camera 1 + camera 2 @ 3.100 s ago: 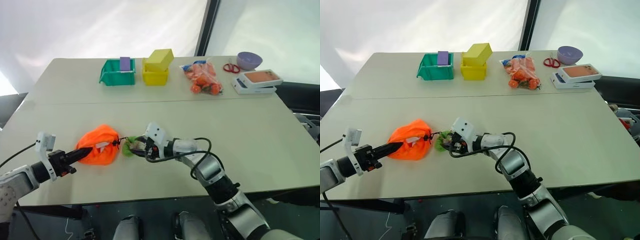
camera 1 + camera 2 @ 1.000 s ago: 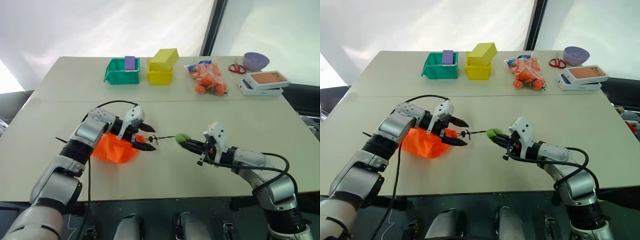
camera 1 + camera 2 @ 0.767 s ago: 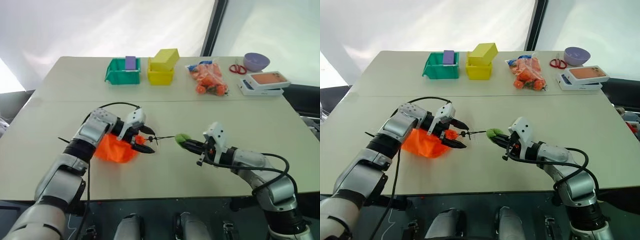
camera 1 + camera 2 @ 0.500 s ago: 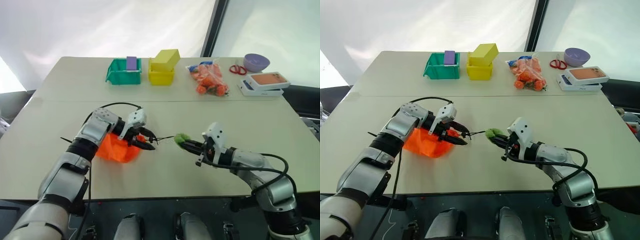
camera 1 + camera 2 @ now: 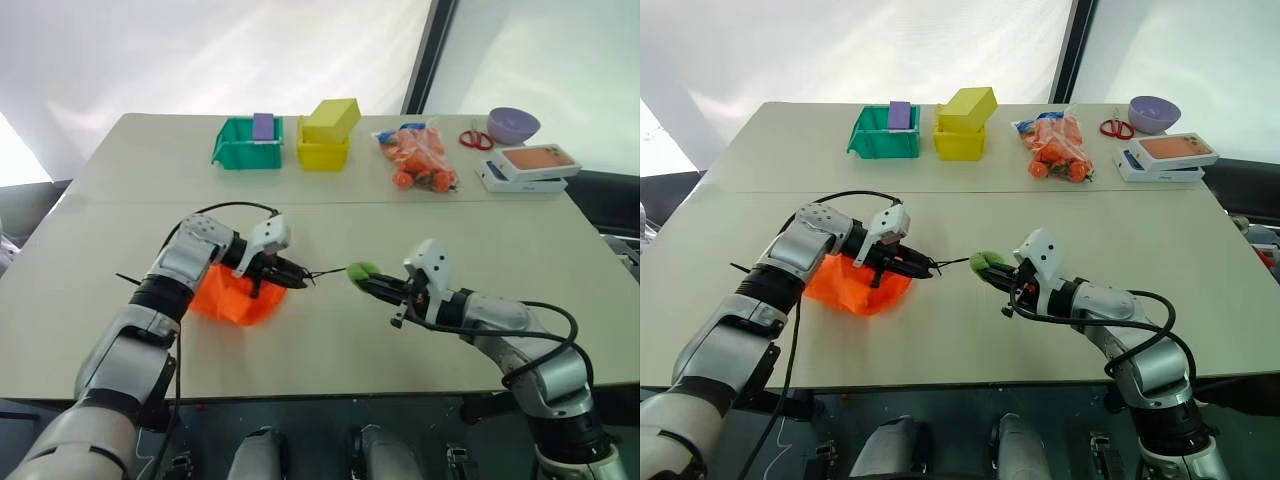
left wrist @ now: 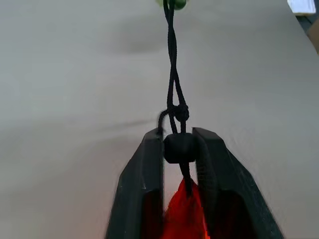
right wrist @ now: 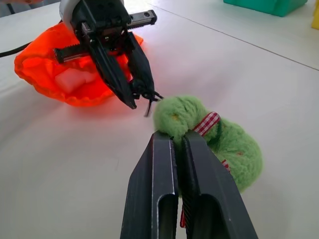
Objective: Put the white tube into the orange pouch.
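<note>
Pouch (image 5: 236,296): you had it near the table's (image 5: 330,340) front edge, left of the ring (image 5: 362,271).
Bins (image 5: 283,142): along the far edge.

left gripper (image 6: 179,149) now clamped on cord toggle (image 6: 178,147)

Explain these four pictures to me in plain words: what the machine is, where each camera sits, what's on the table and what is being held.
This is a two-armed humanoid robot. Two pictures look down from its head; the other two come from cameras on its wrists, looking along each gripper's black fingers. The left gripper has its fingers around the black cord stopper at the neck of the orange pouch. The right gripper is shut on the fuzzy green ring at the cord's far end. Something white shows through the pouch fabric. At the back of the table are a green bin, a yellow bin, a bag of orange items, scissors, a purple bowl and white flat boxes.
</note>
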